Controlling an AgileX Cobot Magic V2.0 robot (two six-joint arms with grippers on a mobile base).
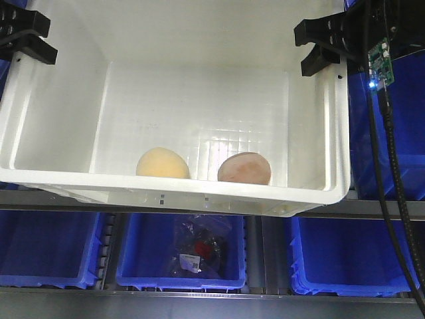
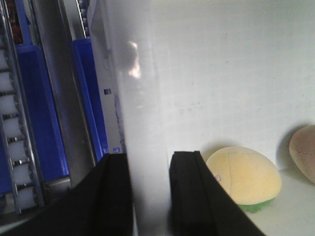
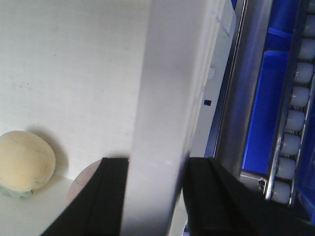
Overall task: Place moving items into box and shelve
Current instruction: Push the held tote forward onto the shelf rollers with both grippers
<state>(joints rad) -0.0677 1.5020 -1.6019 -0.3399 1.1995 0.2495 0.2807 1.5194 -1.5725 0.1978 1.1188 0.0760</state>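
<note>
Blue bins point(image 1: 53, 249) on roller shelving point(image 3: 295, 123)

White box point(image 1: 60, 174), 2 egg-like lumps inside, yellow point(image 1: 163, 163), pinkish point(image 1: 244, 169)

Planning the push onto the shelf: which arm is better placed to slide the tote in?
Neither alone. The left pincer clamps the white tote's left wall, the right pincer its right wall, so both should push together.

Front view overhead; wrist views close, box point(image 1: 199, 199) walls.
</note>
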